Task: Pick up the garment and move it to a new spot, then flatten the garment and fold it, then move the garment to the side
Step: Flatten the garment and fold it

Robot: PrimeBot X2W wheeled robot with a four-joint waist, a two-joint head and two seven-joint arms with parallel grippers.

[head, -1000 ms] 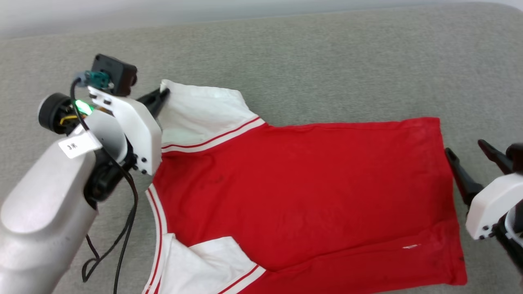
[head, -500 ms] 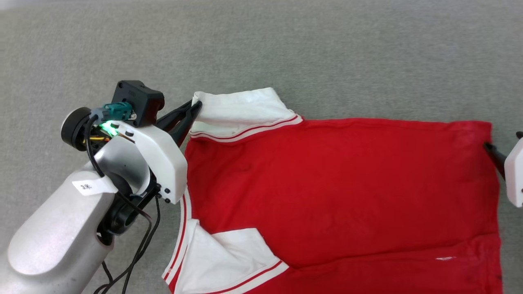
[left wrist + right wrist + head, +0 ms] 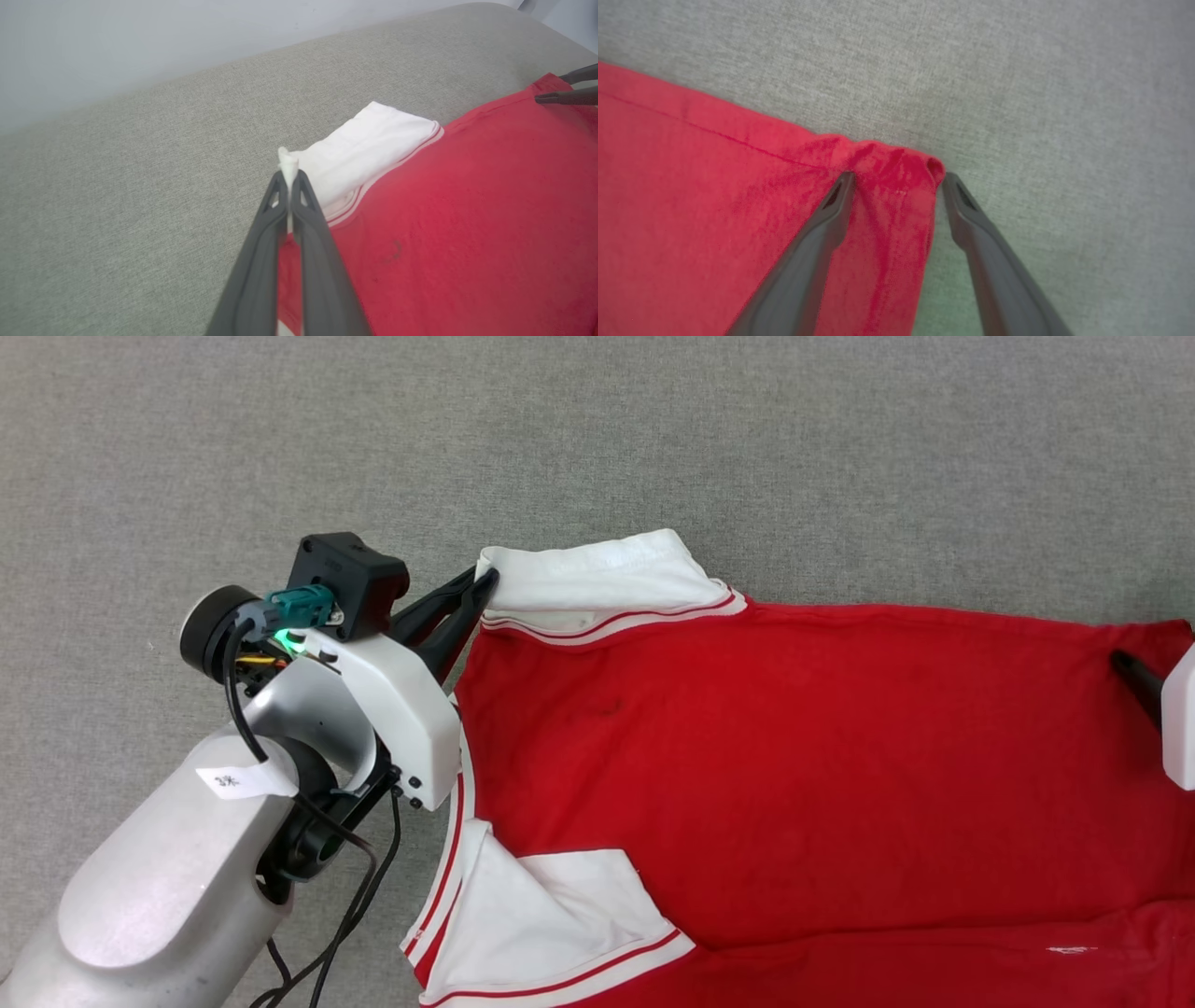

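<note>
"While you were standing by it, what did the left end effector (image 3: 289,175) have hold of?"

"The corner of a white sleeve (image 3: 597,581). Its two dark fingers were pressed tight together on that cloth, and a small tuft of white poked out past the tips."

"And the garment (image 3: 794,756) itself?"

"It lay spread on the grey woven surface (image 3: 653,429), plain red showing, stretching away from those closed tips toward the other arm. The pinched sleeve was folded on itself just beyond the fingers, with striped trim along its seam. A second white sleeve (image 3: 551,915) lay flat behind the fingers, close beside that arm's wrist."

"What about the right end effector (image 3: 899,177)?"

"Spread wide, gripping nothing. It straddled the puckered hem corner (image 3: 896,161). One fingertip was over the red cloth, the other over bare grey surface just beside the corner's edge. Whether either touched down, I couldn't tell."

"Anything else near them?"

"A black cable (image 3: 231,695) looped over the left wrist, above its pale forearm (image 3: 168,905)."
</note>
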